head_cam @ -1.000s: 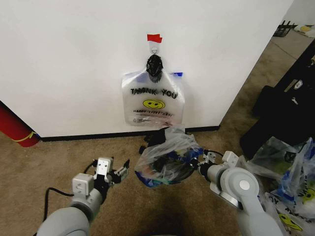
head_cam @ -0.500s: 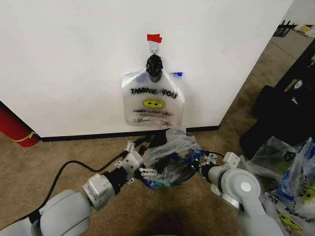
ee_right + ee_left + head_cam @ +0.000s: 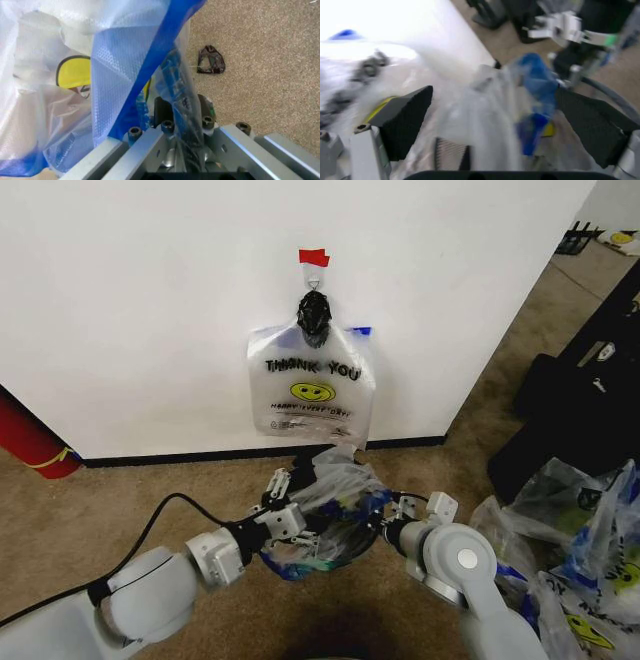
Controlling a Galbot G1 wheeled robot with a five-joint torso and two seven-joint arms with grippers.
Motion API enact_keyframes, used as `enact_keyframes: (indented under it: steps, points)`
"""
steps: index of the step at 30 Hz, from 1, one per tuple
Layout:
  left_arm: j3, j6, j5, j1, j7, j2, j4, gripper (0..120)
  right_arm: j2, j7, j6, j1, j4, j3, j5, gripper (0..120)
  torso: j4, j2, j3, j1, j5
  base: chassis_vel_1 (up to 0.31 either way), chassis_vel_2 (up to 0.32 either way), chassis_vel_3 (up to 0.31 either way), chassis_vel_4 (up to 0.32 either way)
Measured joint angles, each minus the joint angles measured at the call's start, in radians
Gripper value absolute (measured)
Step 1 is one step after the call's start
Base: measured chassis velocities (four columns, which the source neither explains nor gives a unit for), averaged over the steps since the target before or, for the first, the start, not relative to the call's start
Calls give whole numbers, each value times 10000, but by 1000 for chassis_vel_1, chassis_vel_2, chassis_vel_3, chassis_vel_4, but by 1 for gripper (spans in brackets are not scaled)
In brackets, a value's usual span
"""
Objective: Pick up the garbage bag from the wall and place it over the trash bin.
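The garbage bag (image 3: 335, 510) sits on the carpet floor just below the wall (image 3: 150, 310), bunched over the trash bin (image 3: 340, 542), of which little shows. The step in hand is spreading the bag mouth over the bin rim. The right gripper (image 3: 388, 532) is clenched on the bag's blue-edged film at the right side. The left gripper (image 3: 295, 515) is at the left side with its fingers (image 3: 402, 120) spread wide around loose film, probably not yet gripping. The next move calls for closing the left fingers on that edge and drawing both sides apart and downward.
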Motion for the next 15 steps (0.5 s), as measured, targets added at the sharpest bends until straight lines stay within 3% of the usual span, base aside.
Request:
enact_keyframes:
  steps: [2, 3, 8, 15]
  points:
    - [674, 47, 127, -488, 98, -11, 189, 96, 46, 4, 0, 0, -1, -20, -69, 0, -1, 0, 0, 0, 0, 0, 0, 0, 0]
    - [1502, 138, 292, -1030, 185, -25, 516, 95, 97, 7, 0, -1, 0, -26, -134, 0, 3, 0, 0, 0, 0, 0, 0, 0, 0]
    - [1949, 319, -98, -1471, 73, -245, 829, 90, 83, 7, 0, -62, 23, -18, -169, 0, -1, 0, 0, 0, -1, 0, 0, 0, 0]
    - [2452, 446, -375, -2113, -180, -560, 1215, 68, 19, 0, 1, -134, 125, 11, -165, 0, 0, 0, 0, 0, 1, 0, 0, 0, 0]
